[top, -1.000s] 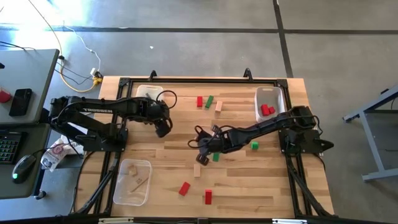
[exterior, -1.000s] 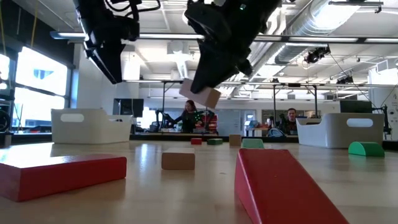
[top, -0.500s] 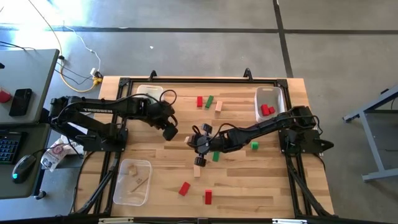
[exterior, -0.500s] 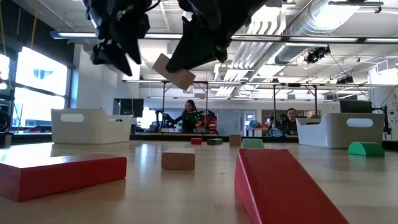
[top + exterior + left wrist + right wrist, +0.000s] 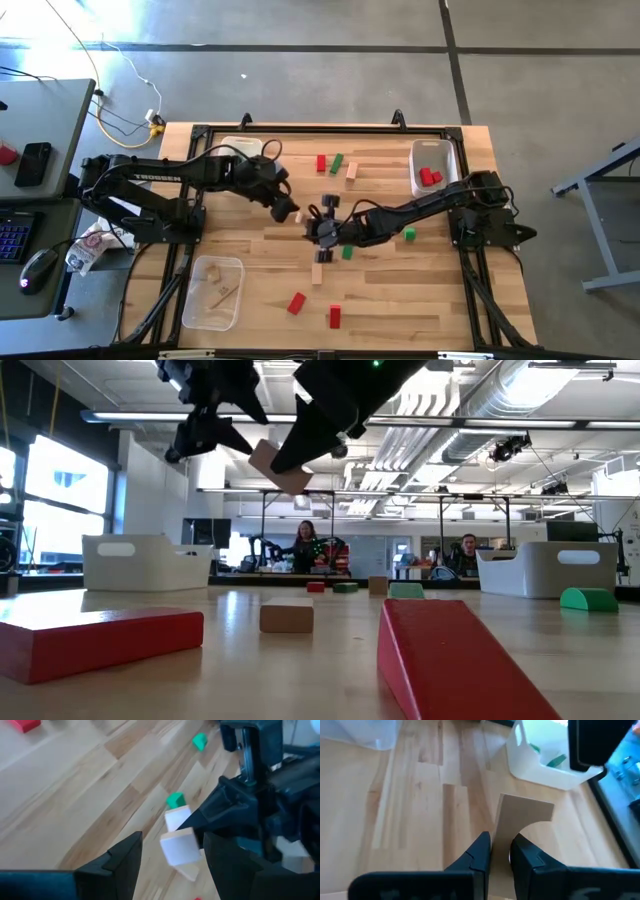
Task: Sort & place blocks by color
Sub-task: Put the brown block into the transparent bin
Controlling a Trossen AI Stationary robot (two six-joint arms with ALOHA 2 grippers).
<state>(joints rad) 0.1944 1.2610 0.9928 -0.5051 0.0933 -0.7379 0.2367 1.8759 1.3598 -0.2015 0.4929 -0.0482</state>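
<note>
My right gripper pinches a plain wooden arch block, holding it in the air above the middle of the table, and my left gripper hangs just beside it with its fingers spread short of the block's free end. Below, a plain wood block lies on the table between two red blocks, with green blocks nearby.

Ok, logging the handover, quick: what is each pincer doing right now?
Left pincer: open, holding nothing, reaching toward the plain wood arch block.
Right pincer: shut on that arch block, raised above the table.
</note>
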